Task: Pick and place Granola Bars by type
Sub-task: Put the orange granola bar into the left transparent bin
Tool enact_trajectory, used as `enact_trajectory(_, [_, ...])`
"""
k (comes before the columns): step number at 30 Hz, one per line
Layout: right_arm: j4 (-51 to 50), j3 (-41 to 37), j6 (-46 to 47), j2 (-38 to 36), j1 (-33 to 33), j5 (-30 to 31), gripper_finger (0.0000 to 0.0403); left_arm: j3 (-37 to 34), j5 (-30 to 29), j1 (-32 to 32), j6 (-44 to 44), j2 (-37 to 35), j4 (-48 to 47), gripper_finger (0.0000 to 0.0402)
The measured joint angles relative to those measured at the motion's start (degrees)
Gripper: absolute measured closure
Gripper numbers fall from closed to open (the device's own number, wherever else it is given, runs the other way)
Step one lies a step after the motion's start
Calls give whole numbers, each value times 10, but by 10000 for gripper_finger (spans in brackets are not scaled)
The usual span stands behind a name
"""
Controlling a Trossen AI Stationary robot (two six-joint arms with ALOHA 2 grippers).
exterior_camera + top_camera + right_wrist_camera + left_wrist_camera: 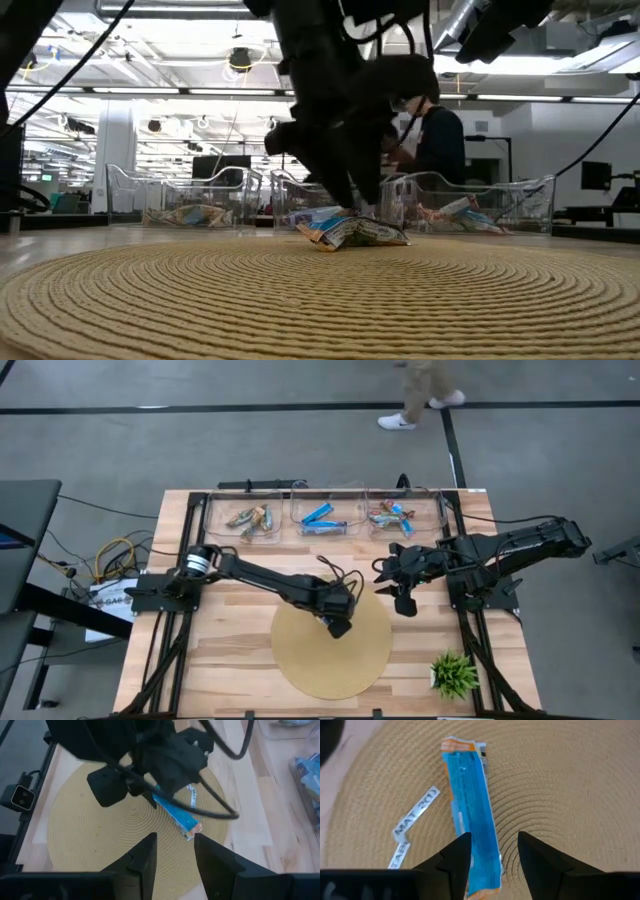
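A bright blue-and-white granola bar (470, 795) lies flat on the round tan mat (330, 660). It also shows in the low view (355, 232) and the right wrist view (175, 814). My left gripper (492, 855) is open and lowered over the bar's near end, one finger on each side; in the high view it hangs over the mat (340, 625). My right gripper (403, 600) is open (175, 855) and waits above the mat's far right edge, holding nothing. The other bars lie in bins.
Three clear bins stand along the table's far edge: tan-green bars on the left (250, 518), blue ones in the middle (325, 518), reddish ones on the right (392, 518). A small green plant (455, 672) sits near right. A white label (417, 812) lies on the mat. A person's feet (420, 410) show beyond the table.
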Motion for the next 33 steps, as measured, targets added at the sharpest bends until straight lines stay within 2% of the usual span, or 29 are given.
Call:
enact_trajectory(11, [-3,0,0,0,0,0,280,5,27,3,-4,36,-12,247])
enact_trajectory(15, [-3,0,0,0,0,0,280,3,26,3,-7,43,-17,258])
enact_trajectory(18, [-3,0,0,0,0,0,280,4,26,3,-7,42,-18,285])
enact_trajectory(26, [-3,0,-1,0,0,-1,280,6,36,3,-8,41,-14,388])
enact_trajectory(30, [-2,0,-2,0,0,-2,280,6,34,6,-33,33,-15,379])
enact_trajectory(33, [6,0,-6,-1,0,-2,280,6,5,13,-52,13,-29,365])
